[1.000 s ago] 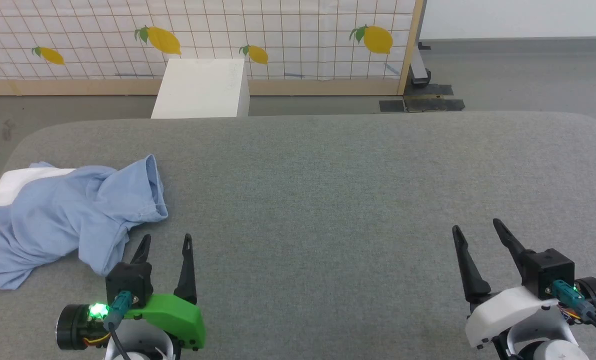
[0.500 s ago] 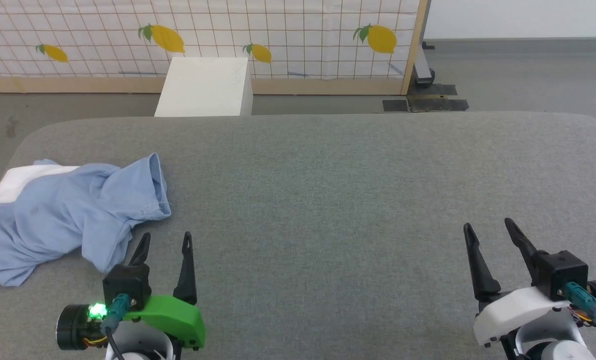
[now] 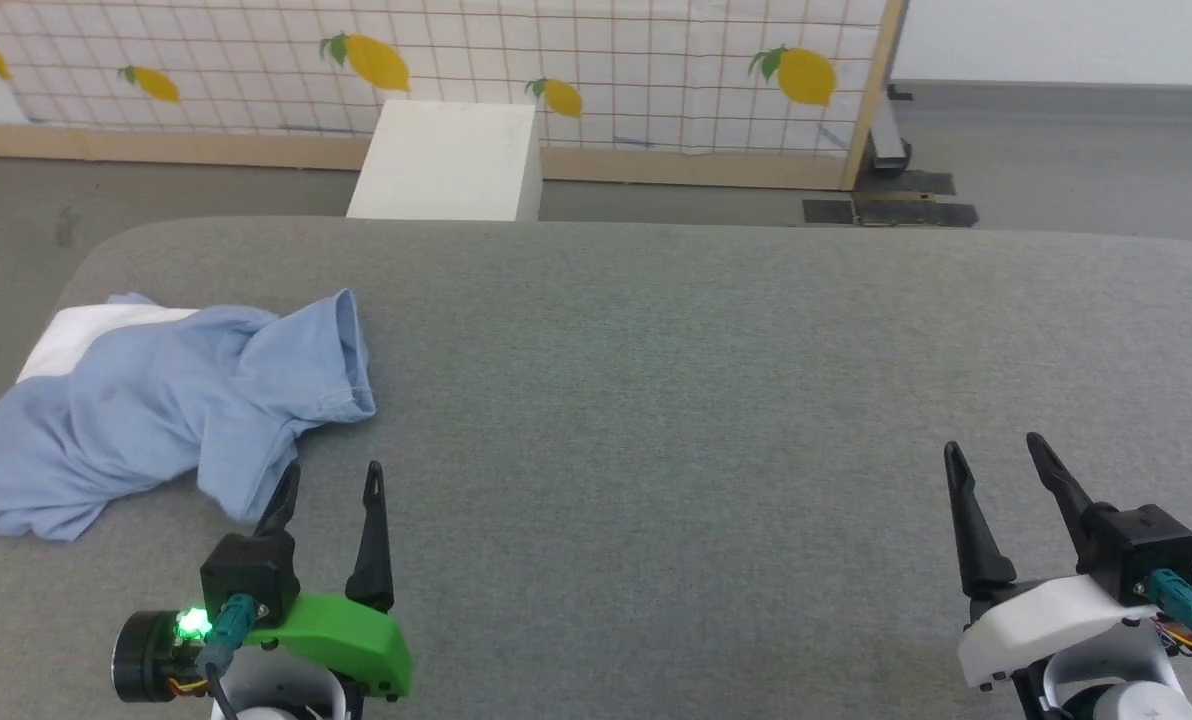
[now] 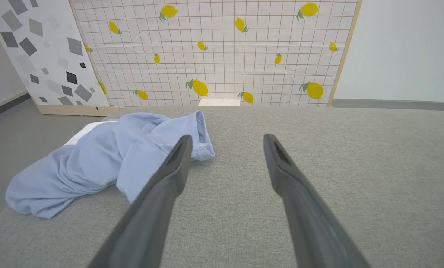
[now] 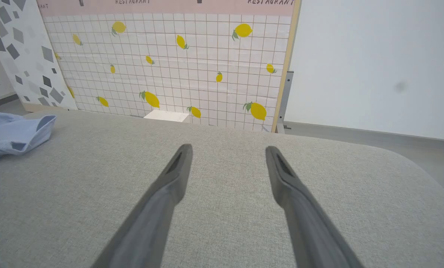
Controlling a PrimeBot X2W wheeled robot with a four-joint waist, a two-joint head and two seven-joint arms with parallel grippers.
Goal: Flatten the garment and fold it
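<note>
The garment [image 3: 156,410], a light blue shirt with a white panel at its far left, lies crumpled on the left part of the grey table [image 3: 716,380]. It also appears in the left wrist view as the garment [image 4: 106,160] and at the left edge of the right wrist view as the garment [image 5: 9,136]. My left gripper [image 3: 333,480] stands open just short of the shirt's near hem, its left finger tip close to the cloth, nothing held. The same left gripper [image 4: 225,139] has bare table between its fingers. My right gripper [image 3: 993,452] is open over bare table at the lower right; the right gripper [image 5: 227,149] is empty.
A white box [image 3: 448,160] stands on the floor behind the table. Behind it runs a lemon-print partition [image 3: 556,70] with a wooden frame. A grey patterned panel [image 4: 39,56] leans at the left. The table's left edge [image 3: 16,360] lies close to the shirt.
The head camera has turned left, so the whole scene has slid rightward in the picture. The shirt lies as before and both grippers stay open near the bottom.
</note>
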